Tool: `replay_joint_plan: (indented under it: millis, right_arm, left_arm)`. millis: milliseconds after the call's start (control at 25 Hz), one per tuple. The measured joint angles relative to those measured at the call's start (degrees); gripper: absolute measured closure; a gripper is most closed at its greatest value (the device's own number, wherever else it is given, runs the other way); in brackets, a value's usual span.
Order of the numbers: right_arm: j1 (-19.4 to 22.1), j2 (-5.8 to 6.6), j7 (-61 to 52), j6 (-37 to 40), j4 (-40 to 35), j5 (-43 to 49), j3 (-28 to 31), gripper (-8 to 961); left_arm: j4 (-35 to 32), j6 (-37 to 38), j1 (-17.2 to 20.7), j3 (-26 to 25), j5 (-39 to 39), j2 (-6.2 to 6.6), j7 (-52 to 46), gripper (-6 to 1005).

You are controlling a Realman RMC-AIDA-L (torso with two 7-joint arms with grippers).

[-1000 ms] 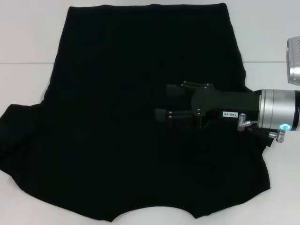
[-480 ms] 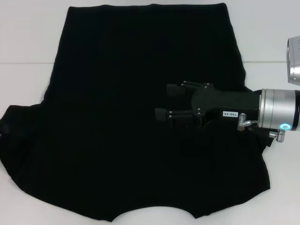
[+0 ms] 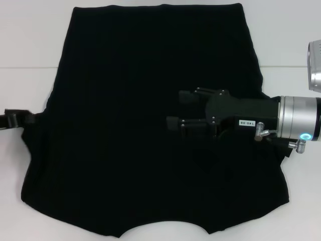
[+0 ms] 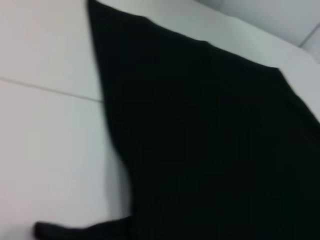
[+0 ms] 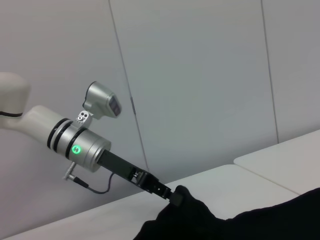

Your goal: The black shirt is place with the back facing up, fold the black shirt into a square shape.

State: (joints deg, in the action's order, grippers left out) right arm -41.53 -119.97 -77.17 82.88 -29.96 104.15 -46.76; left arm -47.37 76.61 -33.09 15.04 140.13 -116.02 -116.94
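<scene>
1. Left pincer (image 3: 20,119) at 9 o'clock in head view, low at the shirt's left edge, clenched on the black shirt (image 3: 125,125); right wrist view shows it pinching a raised peak of the fabric.
2. Black shirt lies spread on the white desk (image 3: 30,45), filling most of the head view; straight hem at 12 o'clock, curved neckline cut at 6 o'clock. Left sleeve is bunched inward at the left pincer.
3. Right pincer (image 3: 180,110) at 3 o'clock, reaching in over the shirt's right half, fingers (image 3: 186,96) parted, released, holding nothing.
</scene>
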Motion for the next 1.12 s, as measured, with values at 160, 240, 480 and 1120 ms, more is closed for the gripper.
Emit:
replay_joint_plan:
  millis: [160, 240, 480, 1120]
  right_arm:
    - [0.05, 0.0, 0.24, 0.0, 0.0, -0.01, 0.0, 37]
    - [0.05, 0.03, 0.58, 0.0, 0.09, -0.27, 0.0, 37]
    - [0.05, 0.09, 0.83, 0.09, 0.33, -0.56, 0.0, 37]
    - [0.05, 0.01, 0.94, 0.04, 0.44, -1.07, 0.0, 37]
  left_arm:
    - [1.62, -0.89, -1.08, 2.0, -1.42, 0.03, 1.04, 1000]
    - [2.42, -1.68, -1.76, 2.8, -1.66, -0.06, 1.34, 1000]
    - [3.52, -2.94, -2.99, 5.27, -1.78, -0.41, 1.98, 1000]
    - [4.54, -1.99, -4.42, 7.7, -1.89, -3.2, 6.86, 1000]
